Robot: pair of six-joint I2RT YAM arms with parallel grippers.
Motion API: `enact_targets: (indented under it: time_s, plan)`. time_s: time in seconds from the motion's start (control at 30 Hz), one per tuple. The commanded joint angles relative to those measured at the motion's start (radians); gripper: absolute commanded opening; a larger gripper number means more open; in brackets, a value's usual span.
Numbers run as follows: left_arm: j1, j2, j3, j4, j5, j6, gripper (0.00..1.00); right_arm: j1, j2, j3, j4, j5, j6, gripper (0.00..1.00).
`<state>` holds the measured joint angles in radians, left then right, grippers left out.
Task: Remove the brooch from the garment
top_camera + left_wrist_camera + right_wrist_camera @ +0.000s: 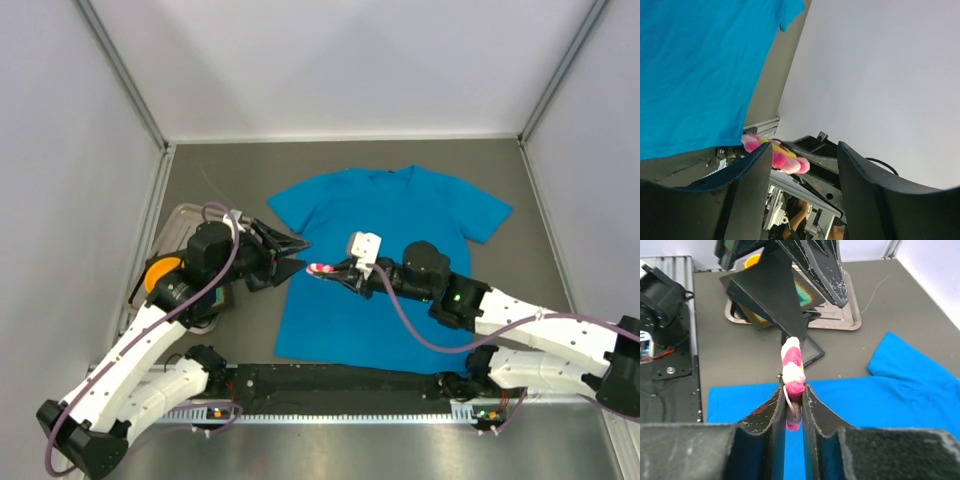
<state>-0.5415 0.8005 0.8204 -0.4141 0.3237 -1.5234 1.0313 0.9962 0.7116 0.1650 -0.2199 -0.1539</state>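
My right gripper (793, 390) is shut on the brooch (792, 365), a pink, white and yellow flower with its metal pin showing between the fingers. It holds the brooch over the left edge of the blue garment (390, 230), and no cloth is lifted with it. The left gripper (300, 255) is open and points at the brooch (320, 268) from the left. In the left wrist view the brooch (775, 152) sits just beyond the tip of one finger (747, 185), in front of the right gripper's dark jaws. The garment (695, 75) fills the upper left there.
A metal tray (180, 222) stands at the left with an orange bowl in it. A small dark framed piece (812, 352) lies on the table between the tray (840, 315) and the garment (900, 375). Grey walls close in on both sides.
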Motion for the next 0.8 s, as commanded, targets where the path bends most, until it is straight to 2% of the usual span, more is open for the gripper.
enact_targets:
  time_s: [0.0, 0.27, 0.4, 0.57, 0.67, 0.77]
  plan:
    - [0.003, -0.035, 0.017, -0.061, -0.005, -0.040, 0.59, 0.059, 0.042, 0.064, 0.001, 0.115, -0.151, 0.00]
    - [0.003, 0.015, 0.135, -0.282, -0.103, 0.063, 0.60, 0.145, 0.130, 0.127, -0.016, 0.304, -0.271, 0.00]
    - [0.003, 0.017, 0.134, -0.296, -0.107, 0.066, 0.59, 0.174, 0.173, 0.153, -0.009, 0.382, -0.320, 0.00]
    - [0.003, 0.005, 0.122, -0.318, -0.129, 0.060, 0.59, 0.197, 0.177, 0.166, 0.010, 0.390, -0.342, 0.00]
    - [0.003, 0.006, 0.094, -0.269, -0.103, 0.042, 0.57, 0.226, 0.205, 0.183, 0.010, 0.419, -0.366, 0.00]
    - [0.003, 0.008, 0.063, -0.206, -0.075, 0.034, 0.51, 0.252, 0.232, 0.206, 0.004, 0.450, -0.398, 0.00]
